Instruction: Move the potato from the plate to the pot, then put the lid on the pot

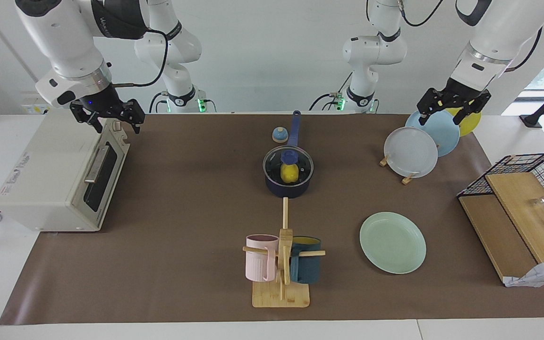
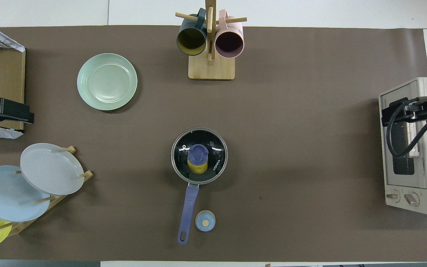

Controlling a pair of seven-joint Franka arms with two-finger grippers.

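Note:
The navy pot (image 1: 287, 190) stands mid-table with its long handle (image 2: 188, 207) pointing toward the robots. The glass lid (image 1: 301, 164) with its blue knob sits on the pot and closes it. The yellow potato (image 1: 290, 174) lies inside the pot and shows through the glass, also in the overhead view (image 2: 197, 169). The mint-green plate (image 1: 392, 242) lies flat and empty, farther from the robots, toward the left arm's end. My left gripper (image 1: 454, 112) is open and empty, raised near the plate rack. My right gripper (image 1: 107, 119) is open and empty, raised over the toaster oven.
A blue-and-tan bell (image 1: 279, 135) sits beside the pot handle. A wooden mug tree (image 1: 281, 264) holds a pink and a teal mug. A toaster oven (image 1: 55, 174) stands at the right arm's end. A plate rack (image 1: 411, 152) and a wire basket with boards (image 1: 522, 208) stand at the left arm's end.

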